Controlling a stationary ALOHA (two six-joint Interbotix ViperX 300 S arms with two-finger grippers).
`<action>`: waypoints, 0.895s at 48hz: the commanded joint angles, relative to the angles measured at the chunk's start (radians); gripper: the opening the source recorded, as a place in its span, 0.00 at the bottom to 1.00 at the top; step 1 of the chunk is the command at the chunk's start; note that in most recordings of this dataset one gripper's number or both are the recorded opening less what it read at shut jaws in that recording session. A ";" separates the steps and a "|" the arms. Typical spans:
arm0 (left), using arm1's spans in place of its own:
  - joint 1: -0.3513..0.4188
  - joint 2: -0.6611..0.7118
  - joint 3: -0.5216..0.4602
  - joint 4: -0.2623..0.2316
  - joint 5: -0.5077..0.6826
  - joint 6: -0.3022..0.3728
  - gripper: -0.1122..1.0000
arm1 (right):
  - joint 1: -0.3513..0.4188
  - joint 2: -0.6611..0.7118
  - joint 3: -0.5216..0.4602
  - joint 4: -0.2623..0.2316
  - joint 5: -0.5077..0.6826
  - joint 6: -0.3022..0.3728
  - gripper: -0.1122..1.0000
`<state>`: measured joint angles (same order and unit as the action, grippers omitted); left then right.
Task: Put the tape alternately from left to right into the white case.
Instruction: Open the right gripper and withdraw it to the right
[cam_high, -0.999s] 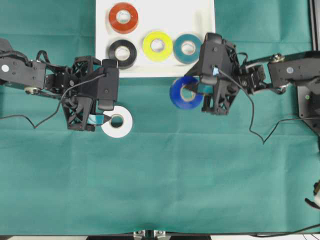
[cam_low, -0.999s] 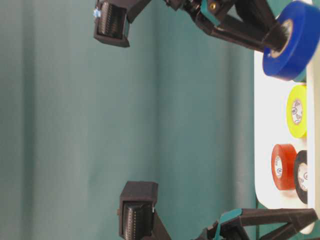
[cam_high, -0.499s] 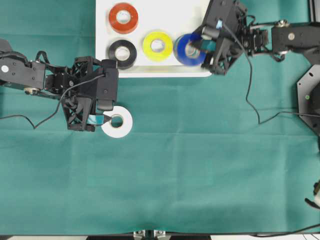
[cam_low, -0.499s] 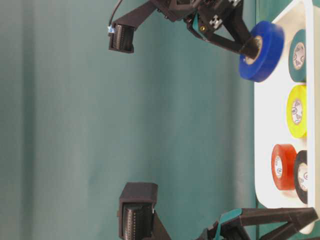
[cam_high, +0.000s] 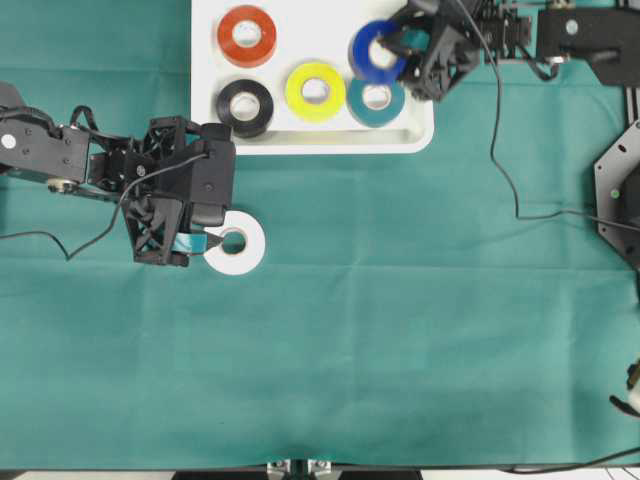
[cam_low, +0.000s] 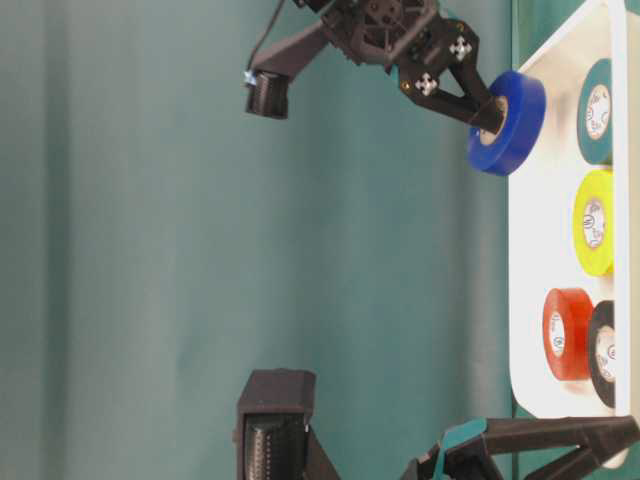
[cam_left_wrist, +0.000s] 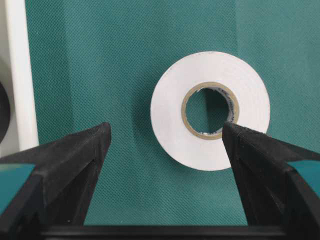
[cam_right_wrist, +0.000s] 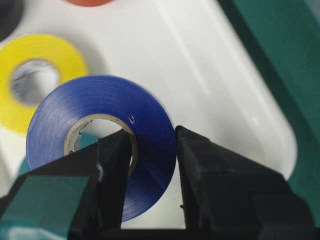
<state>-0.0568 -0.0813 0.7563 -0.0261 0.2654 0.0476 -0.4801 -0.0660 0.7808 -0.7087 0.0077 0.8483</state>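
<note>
From overhead, the white case (cam_high: 410, 140) holds red (cam_high: 247, 35), black (cam_high: 245, 106), yellow (cam_high: 315, 91) and teal (cam_high: 377, 99) tape, while the right gripper (cam_high: 398, 45) carries a blue roll (cam_high: 368, 52) above its far right corner. The left wrist view shows the left gripper (cam_left_wrist: 165, 140) spread wide around the white roll (cam_left_wrist: 210, 110) on the cloth (cam_left_wrist: 125, 50), one finger (cam_left_wrist: 260, 165) at its core. In the right wrist view the fingers (cam_right_wrist: 115, 165) pinch the blue roll's wall over the case, so four rolls look placed, two remaining.

From my seat the green table cover (cam_left_wrist: 125, 50) is matte woven cloth. The blue tape (cam_right_wrist: 150, 125) looks glossy, and the white case (cam_right_wrist: 210, 65) is smooth, shiny plastic.

Overhead looks down; wrist cams close; side view low.
</note>
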 joint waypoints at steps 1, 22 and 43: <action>-0.008 -0.023 -0.008 -0.002 -0.006 -0.002 0.80 | -0.018 0.009 -0.040 -0.003 -0.011 -0.005 0.35; -0.023 -0.023 -0.006 -0.002 -0.008 -0.002 0.80 | -0.061 0.094 -0.083 -0.003 -0.006 -0.006 0.35; -0.023 -0.023 -0.006 -0.002 -0.008 -0.002 0.80 | -0.064 0.094 -0.080 -0.003 -0.005 -0.006 0.35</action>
<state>-0.0752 -0.0813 0.7563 -0.0261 0.2654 0.0476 -0.5415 0.0414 0.7210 -0.7087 0.0077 0.8437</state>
